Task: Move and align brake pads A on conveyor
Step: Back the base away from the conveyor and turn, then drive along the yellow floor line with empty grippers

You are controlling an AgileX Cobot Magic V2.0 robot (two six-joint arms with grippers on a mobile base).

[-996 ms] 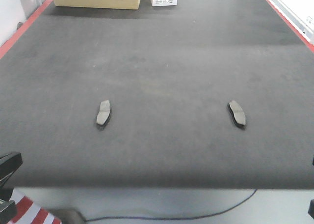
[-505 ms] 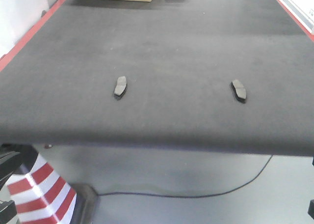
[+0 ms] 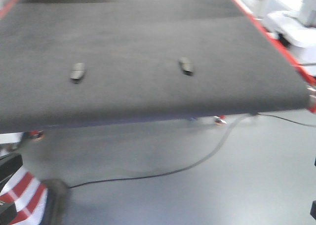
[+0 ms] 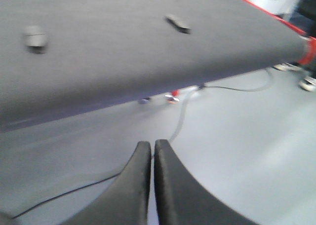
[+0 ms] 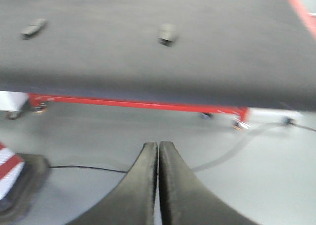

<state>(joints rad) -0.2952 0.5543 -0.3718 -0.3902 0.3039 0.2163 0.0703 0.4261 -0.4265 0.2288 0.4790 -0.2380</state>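
Observation:
Two dark grey brake pads lie apart on the charcoal conveyor (image 3: pixel 148 32): one pad (image 3: pixel 77 71) on the left, the other pad (image 3: pixel 186 65) further right. The same pads show blurred in the left wrist view as a left pad (image 4: pixel 35 38) and a right pad (image 4: pixel 178 23), and in the right wrist view as a left pad (image 5: pixel 33 27) and a right pad (image 5: pixel 167 33). My left gripper (image 4: pixel 150 145) and my right gripper (image 5: pixel 158 146) are both shut and empty, hanging over the grey floor well short of the belt's front edge.
A black cable (image 3: pixel 163 173) snakes across the grey floor in front of the belt. A red-and-white striped cone (image 3: pixel 24 195) stands at the lower left. Red edge strip (image 3: pixel 274 40) runs along the belt's right side, with white equipment (image 3: pixel 294 22) beyond it.
The view has backed away from the belt and swung right: the pads sit smaller and further left, more floor shows, and the belt's right front corner has come into view.

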